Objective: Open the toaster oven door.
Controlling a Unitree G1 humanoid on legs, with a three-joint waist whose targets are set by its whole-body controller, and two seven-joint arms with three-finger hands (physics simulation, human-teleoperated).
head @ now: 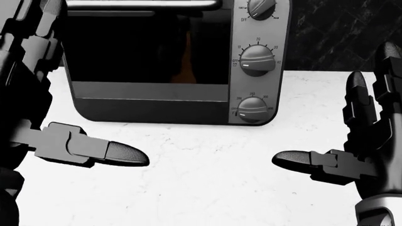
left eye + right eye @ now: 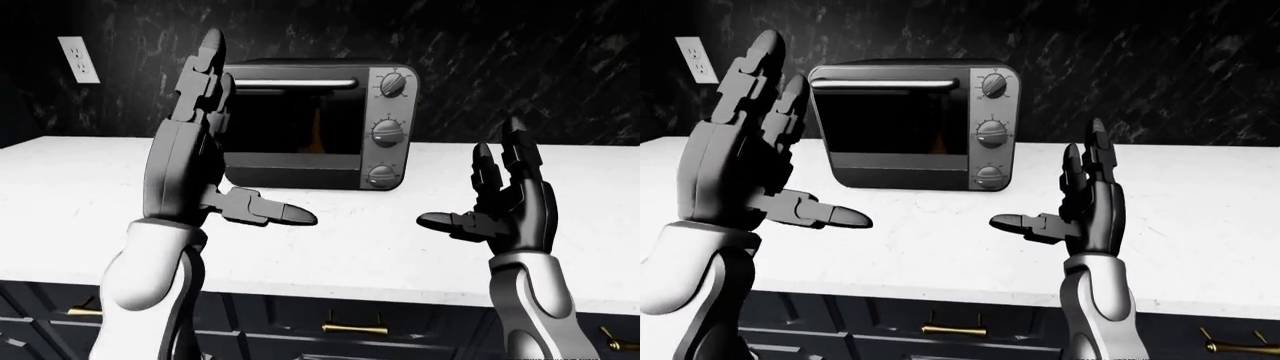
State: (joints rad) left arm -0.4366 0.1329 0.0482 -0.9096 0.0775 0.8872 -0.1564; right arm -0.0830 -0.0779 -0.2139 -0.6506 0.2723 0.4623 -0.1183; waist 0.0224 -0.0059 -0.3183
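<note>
Toaster oven (image 2: pixel 915 124) stands shut on the white counter (image 2: pixel 1200 225) against the dark wall; its rigid door probably hinges low, so the bar handle (image 2: pixel 885 85) along the top is the hold. Left hand (image 2: pixel 740 161) and right hand (image 2: pixel 1090 206) hover spread, empty

White counter (image 2: pixel 1200 225), wall outlet (image 2: pixel 79 59) (upper left), brass-handled drawers (image 2: pixel 954 329) below.

Brushed-metal toaster oven (image 2: pixel 915 124) w/ dark glass, matt white marble counter (image 2: pixel 1200 225)
</note>
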